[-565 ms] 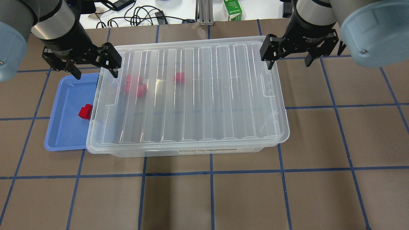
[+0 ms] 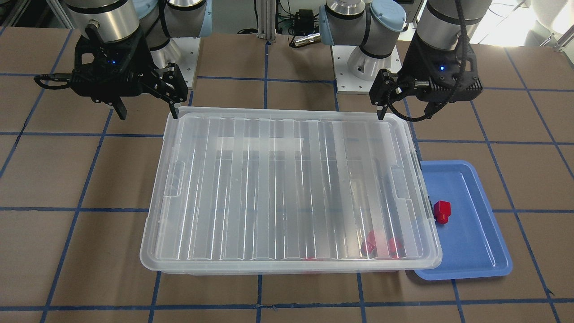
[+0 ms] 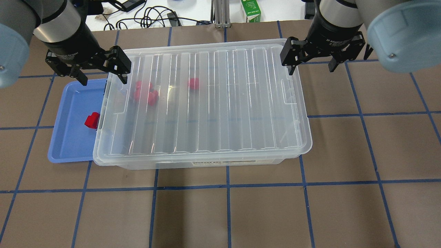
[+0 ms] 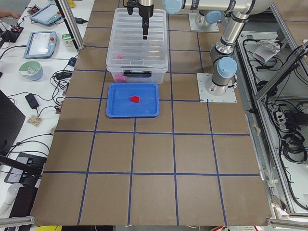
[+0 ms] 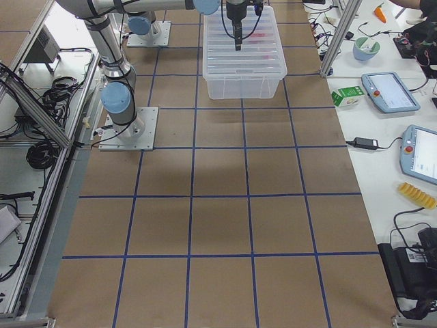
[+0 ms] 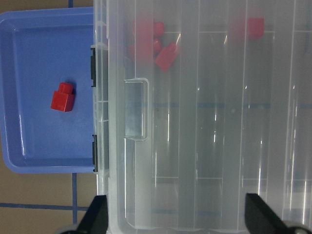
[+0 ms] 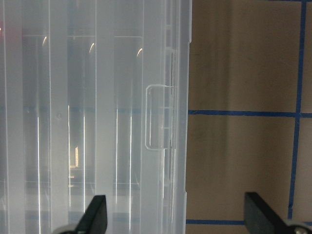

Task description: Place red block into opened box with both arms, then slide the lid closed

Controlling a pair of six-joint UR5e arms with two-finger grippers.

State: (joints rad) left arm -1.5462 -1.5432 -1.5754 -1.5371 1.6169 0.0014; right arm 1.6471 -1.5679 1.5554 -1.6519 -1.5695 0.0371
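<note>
Both hands spread wide, pinching nothing; left gripper (image 3: pixel 103 81) straddles the lid's (image 3: pixel 213 103) 10 o'clock corner, right gripper (image 3: pixel 311 69) the 2 o'clock one, probably to push it evenly; lid covers the box (image 3: pixel 206 164); one red block (image 3: pixel 91 120) sits in the blue tray (image 3: pixel 72 137) at 9 o'clock.

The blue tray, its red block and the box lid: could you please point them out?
blue tray (image 3: pixel 70 139), overhead exterior view, bare floor.
red block (image 3: pixel 91 120), overhead exterior view, top face.
box lid (image 3: pixel 213 103), overhead exterior view, ribbed middle.
</note>
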